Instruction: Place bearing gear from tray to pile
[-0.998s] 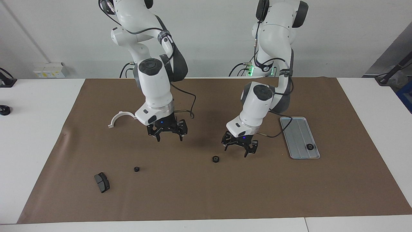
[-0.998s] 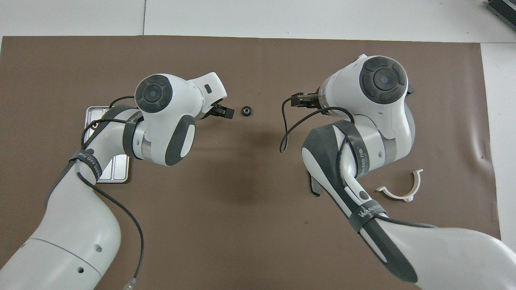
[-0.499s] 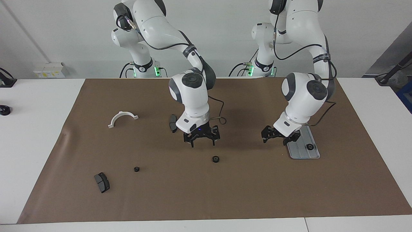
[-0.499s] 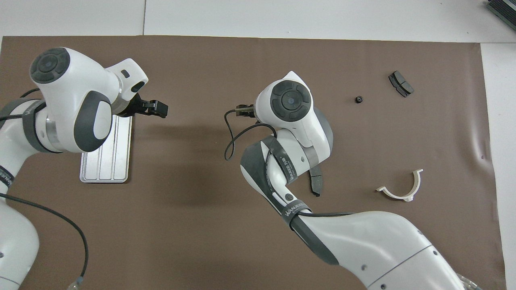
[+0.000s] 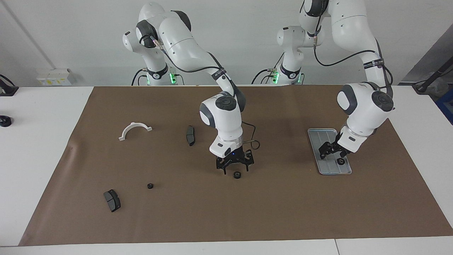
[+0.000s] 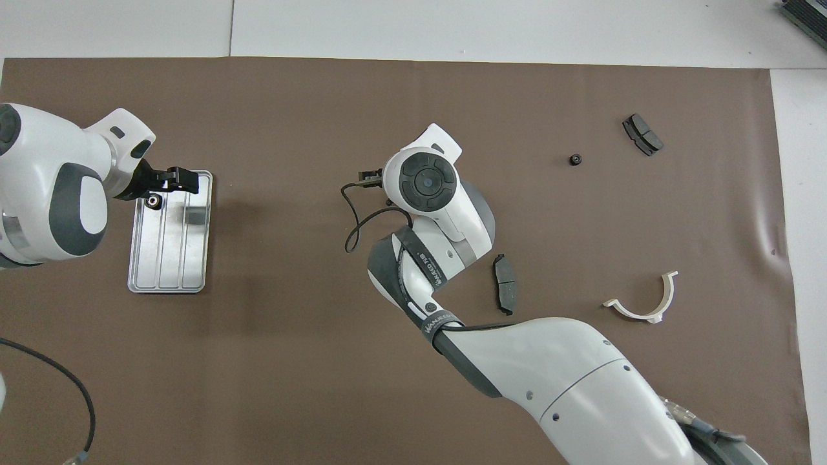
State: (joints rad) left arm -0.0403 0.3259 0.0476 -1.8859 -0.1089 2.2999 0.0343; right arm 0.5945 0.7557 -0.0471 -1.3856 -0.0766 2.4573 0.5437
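One bearing gear (image 5: 340, 161) (image 6: 154, 201) lies in the silver tray (image 5: 327, 140) (image 6: 169, 258), at its end farther from the robots. My left gripper (image 5: 332, 155) (image 6: 169, 187) hangs open just over that end of the tray, beside the gear and not holding it. A second gear (image 5: 237, 174) lies on the brown mat mid-table. My right gripper (image 5: 236, 171) is open and low over it, a finger on either side; the overhead view hides this gear under the arm. The pile is a white half-ring bracket (image 5: 134, 128) (image 6: 643, 303) and two dark brake pads (image 5: 190, 135) (image 5: 112, 200).
A smaller black gear (image 5: 150, 185) (image 6: 574, 159) sits on the mat near the brake pad (image 6: 643, 134) that lies farthest from the robots. The other pad (image 6: 504, 292) lies close beside the right arm's forearm. A brown mat (image 5: 269, 212) covers the table.
The left gripper swung from beside the mid-table gear to over the tray's gear. The right gripper came from near the bracket to the mid-table gear and dropped low over it.
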